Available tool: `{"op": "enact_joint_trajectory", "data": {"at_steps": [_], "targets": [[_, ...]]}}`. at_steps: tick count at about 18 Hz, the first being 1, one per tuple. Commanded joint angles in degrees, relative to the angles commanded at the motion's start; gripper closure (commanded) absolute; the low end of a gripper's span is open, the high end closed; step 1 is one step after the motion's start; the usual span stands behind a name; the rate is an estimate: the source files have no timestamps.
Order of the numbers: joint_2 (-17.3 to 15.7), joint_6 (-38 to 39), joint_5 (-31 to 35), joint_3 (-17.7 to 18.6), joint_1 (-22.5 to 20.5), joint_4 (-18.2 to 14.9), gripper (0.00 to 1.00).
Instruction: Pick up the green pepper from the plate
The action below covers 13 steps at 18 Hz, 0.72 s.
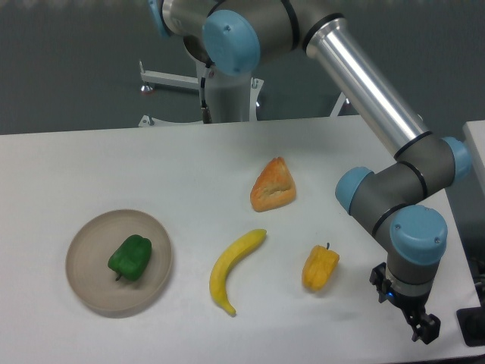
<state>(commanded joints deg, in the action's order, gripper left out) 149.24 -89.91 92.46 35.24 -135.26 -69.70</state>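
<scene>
Green pepper (130, 258) sits untouched on plate (119, 262); claw (423, 327) far right of plate, past banana (233, 268) and yellow pepper (320, 268), holding nothing, jaw state unclear.

White desk (91, 167) seen from the front. Green pepper (130, 258) lying on the tan plate (89, 288) at left. Near the middle, a banana (233, 269), with a piece of bread (273, 186) behind it. Yellow-orange pepper (320, 267) to the right. Tool (424, 329) low at the far right edge, well apart from the plate, grip state unclear.
</scene>
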Motion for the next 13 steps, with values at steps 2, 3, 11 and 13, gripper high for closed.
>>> {"op": "enact_joint_trajectory", "data": {"at_steps": [2,3,11,13], "targets": [[0.0,0.0,-0.17,0.0,0.0,0.09,0.0],[-0.17,0.0,-0.18,0.17,0.0,0.09,0.0],[-5.0,7.02,-2.9,6.4,0.62,-0.09,0.0],[-7.2,11.05,-3.42,9.39,0.79,-0.18,0.0]]}}
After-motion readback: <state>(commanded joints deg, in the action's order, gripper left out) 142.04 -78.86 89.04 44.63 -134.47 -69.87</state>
